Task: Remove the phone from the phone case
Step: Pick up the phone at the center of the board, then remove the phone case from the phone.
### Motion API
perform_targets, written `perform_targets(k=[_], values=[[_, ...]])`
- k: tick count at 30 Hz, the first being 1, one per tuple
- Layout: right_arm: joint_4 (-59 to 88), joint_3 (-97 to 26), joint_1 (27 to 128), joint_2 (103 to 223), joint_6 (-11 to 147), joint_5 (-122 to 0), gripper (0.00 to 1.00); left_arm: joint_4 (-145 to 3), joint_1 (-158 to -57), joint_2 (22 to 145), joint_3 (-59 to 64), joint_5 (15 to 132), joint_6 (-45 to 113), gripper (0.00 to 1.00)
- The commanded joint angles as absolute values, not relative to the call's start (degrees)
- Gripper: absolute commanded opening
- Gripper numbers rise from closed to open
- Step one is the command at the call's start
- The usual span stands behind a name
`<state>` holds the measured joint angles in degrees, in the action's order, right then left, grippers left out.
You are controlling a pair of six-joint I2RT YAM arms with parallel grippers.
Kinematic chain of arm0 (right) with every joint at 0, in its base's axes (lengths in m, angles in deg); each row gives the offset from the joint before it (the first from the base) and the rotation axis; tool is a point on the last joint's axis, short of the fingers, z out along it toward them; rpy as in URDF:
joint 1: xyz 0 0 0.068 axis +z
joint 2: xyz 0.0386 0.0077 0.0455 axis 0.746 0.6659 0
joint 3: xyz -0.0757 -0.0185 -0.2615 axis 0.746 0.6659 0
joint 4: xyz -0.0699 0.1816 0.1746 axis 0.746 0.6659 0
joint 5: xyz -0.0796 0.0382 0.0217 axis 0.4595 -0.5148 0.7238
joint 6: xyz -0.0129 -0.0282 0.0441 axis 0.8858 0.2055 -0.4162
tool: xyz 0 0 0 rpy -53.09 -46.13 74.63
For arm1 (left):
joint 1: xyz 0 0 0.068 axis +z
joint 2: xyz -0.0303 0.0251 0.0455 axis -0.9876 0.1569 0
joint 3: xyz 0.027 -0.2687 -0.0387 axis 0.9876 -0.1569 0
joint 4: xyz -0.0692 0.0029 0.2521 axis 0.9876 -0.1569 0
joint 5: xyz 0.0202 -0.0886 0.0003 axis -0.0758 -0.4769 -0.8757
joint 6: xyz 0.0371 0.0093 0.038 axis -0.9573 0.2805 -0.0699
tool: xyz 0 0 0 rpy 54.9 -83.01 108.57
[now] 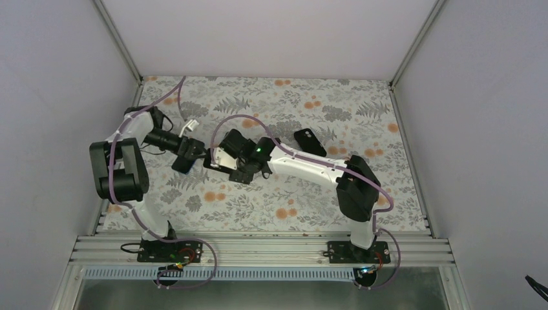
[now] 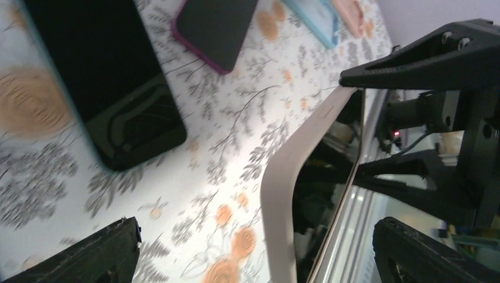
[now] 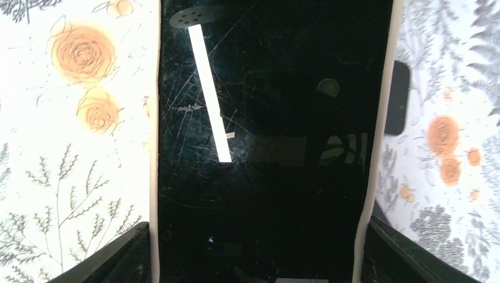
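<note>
Closest to the right wrist lens, the phone (image 3: 265, 147) filled the view. Its scratched black screen was cut off at top and bottom, and it sat in a cream case (image 3: 154, 147) of which only the two long edges showed. The right tool (image 3: 255, 227) gripped it across those edges, with just the finger ends visible in the lower corners.

From the left wrist the same phone appeared edge-on, lifted clear of the desk (image 2: 224, 135) and clamped between the right tool's black fingers (image 2: 413, 62); its lower end ran out of frame. The left tool (image 2: 257, 227) stood wide open, with the phone's near end between its fingers; contact could not be made out.

Overhead, the arms hid most of the phone.

The left wrist view showed a black handset (image 2: 100, 82) with a teal rim, a magenta-cased handset (image 2: 215, 26), and a blurred blue case (image 2: 312, 17) and pink case (image 2: 354, 12), both cut off at the top.
</note>
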<state>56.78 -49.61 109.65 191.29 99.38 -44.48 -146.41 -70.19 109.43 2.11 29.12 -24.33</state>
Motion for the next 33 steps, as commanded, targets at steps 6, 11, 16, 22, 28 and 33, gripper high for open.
perform_targets(k=[6, 11, 16, 22, 28, 33], values=[[51.82, -56.82, 108.43, 193.34, 99.85, -39.51, 0.50, -150.85, -75.42, 115.32, 5.89, 20.23, -25.91, 0.80], [51.60, -58.21, 108.06, 194.15, 100.71, -40.62, 0.51, -150.92, -76.08, 115.50, 6.96, 16.97, -25.84, 0.49], [52.33, -57.28, 107.48, 193.03, 100.46, -42.06, 0.84, -150.95, -77.30, 114.28, 9.14, 15.04, -26.44, 0.03], [61.91, -58.74, 97.81, 189.53, 99.99, -58.79, 1.00, -150.94, -80.10, 111.02, 11.30, 21.18, -30.46, 0.02], [75.73, -61.27, 88.35, 189.48, 107.72, -74.94, 0.99, -150.94, -86.04, 103.09, 12.11, 32.87, -39.23, 0.02], [80.05, -60.78, 88.01, 189.55, 111.45, -79.77, 0.97, -150.85, -91.61, 100.45, 15.58, 38.38, -38.44, 0.02]])
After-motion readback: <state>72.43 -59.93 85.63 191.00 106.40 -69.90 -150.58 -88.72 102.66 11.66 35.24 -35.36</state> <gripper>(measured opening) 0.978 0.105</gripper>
